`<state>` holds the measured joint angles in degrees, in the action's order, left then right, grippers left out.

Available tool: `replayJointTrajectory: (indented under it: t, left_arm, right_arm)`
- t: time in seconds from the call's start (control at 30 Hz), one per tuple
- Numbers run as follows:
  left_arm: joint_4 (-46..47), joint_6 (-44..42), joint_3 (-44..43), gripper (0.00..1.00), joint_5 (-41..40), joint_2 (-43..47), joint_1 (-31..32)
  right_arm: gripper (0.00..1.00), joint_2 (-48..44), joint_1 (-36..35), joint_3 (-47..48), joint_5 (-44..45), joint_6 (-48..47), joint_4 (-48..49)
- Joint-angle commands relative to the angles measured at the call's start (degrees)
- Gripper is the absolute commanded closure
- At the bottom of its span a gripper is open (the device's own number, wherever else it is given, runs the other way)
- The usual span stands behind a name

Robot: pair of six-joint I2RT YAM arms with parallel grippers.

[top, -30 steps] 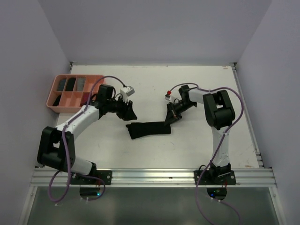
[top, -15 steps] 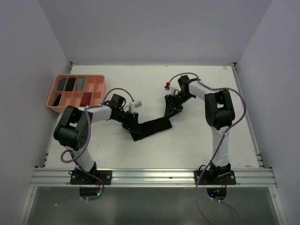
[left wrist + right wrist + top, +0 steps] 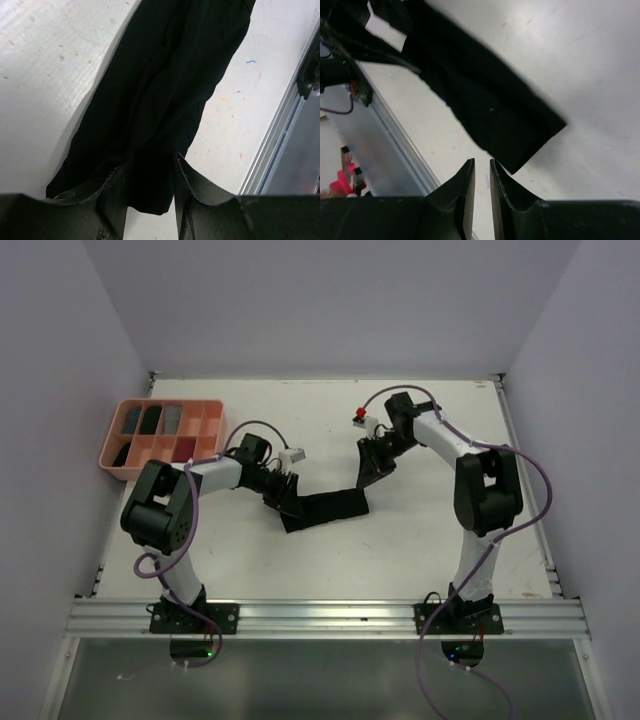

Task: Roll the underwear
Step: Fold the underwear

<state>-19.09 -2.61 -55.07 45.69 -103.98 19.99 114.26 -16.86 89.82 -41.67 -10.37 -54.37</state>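
Observation:
The underwear in view is a plain black one [image 3: 330, 508], folded into a long strip lying flat mid-table. My left gripper [image 3: 283, 498] sits low at the strip's left end. In the left wrist view the cloth's end [image 3: 150, 195] fills the gap between the fingers, and the left gripper [image 3: 150, 167] is partly open around it. My right gripper [image 3: 368, 472] hovers just above the strip's right end. The right wrist view shows that gripper [image 3: 482, 170] with a narrow gap, bare table between its fingers and the black underwear [image 3: 485, 105] just beyond the tips.
A salmon-pink compartment tray [image 3: 119, 469] with dark items in it stands at the far left. The metal rail [image 3: 320, 618] runs along the near edge. White walls close in the back and both sides.
My left arm folded in and its gripper came down onto the strip's left end. My right gripper let go of the right end, lifted away and opened slightly. The strip shifted slightly.

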Motion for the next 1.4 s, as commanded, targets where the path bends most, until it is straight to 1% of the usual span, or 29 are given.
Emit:
replayJointTrajectory:
  t: [0.0, 0.13, 0.23, 0.27, 0.4, 0.53, 0.63, 0.67, 0.73, 0.77, 0.83, 0.9, 1.03, 1.1, 1.2, 1.27, 1.37]
  left_arm:
    - [-0.5, -3.1, -2.1, 0.58, -9.4, -2.6, -0.2]
    - [-2.0, -5.4, -3.6, 0.57, -9.5, -3.6, -0.3]
    - [-3.3, -8.4, -4.5, 0.55, -9.6, -4.3, -0.2]
    - [-3.6, -10.5, -4.5, 0.55, -9.2, -4.2, -0.2]
    - [-4.5, -14.6, -4.4, 0.55, -10.4, -4.2, -0.2]
    - [-5.1, -15.9, -4.7, 0.55, -11.1, -5.1, -0.2]
    - [-5.1, -16.3, -4.8, 0.55, -11.2, -5.1, -0.2]
    - [-5.1, -16.5, -5.0, 0.55, -11.2, -5.1, -0.2]
    - [-5.2, -16.7, -5.0, 0.55, -11.5, -5.0, -0.3]
    - [-5.1, -16.7, -5.1, 0.55, -11.7, -5.0, -0.2]
    - [-5.1, -16.8, -5.2, 0.55, -11.9, -5.0, -0.2]
    - [-5.0, -16.5, -5.2, 0.54, -12.0, -5.0, -0.2]
    - [-4.7, -16.4, -5.8, 0.53, -12.1, -5.1, -0.3]
    - [-5.0, -16.4, -7.0, 0.51, -12.0, -5.6, -0.6]
    - [-5.7, -16.8, -8.9, 0.48, -11.9, -5.4, -1.3]
    - [-7.2, -17.2, -10.9, 0.47, -10.5, -3.2, -3.3]
    - [-8.3, -17.0, -11.6, 0.46, -7.8, 2.4, -7.4]
  right_arm:
    - [0.79, -4.7, -2.7, -7.4, -6.1, 2.1, 1.4]
    - [0.79, -1.9, -3.3, -10.9, -7.1, 3.0, 5.7]
    - [0.79, 0.5, -2.6, -12.7, -5.6, 5.4, 12.3]
    - [0.79, 2.4, -2.0, -12.9, -5.9, 6.1, 14.4]
    - [0.79, 6.4, -1.2, -12.4, -10.2, 9.8, 16.3]
    - [0.76, 4.0, -1.2, -11.7, -14.7, 9.9, 16.1]
    - [0.70, 0.8, -1.2, -11.9, -17.6, 14.6, 17.4]
    - [0.67, -0.1, -1.2, -12.2, -18.2, 18.2, 20.1]
    - [0.65, -1.0, -1.2, -12.7, -19.8, 21.6, 22.6]
    - [0.65, -0.8, -1.2, -12.6, -19.5, 23.9, 24.2]
    - [0.65, 0.6, -1.2, -11.5, -17.1, 23.9, 24.0]
    - [0.65, 2.4, -1.1, -10.4, -14.9, 21.7, 21.8]
    - [0.67, 9.1, -1.0, -9.1, -11.4, 17.0, 17.5]
    - [0.67, 10.5, -0.9, -9.7, -8.8, 14.9, 17.8]
    - [0.68, 12.6, -0.5, -11.2, -6.4, 14.5, 20.0]
    - [0.68, 12.7, -0.3, -12.7, -5.4, 15.7, 22.0]
    - [0.68, 12.0, 0.4, -15.7, -5.1, 18.7, 25.1]
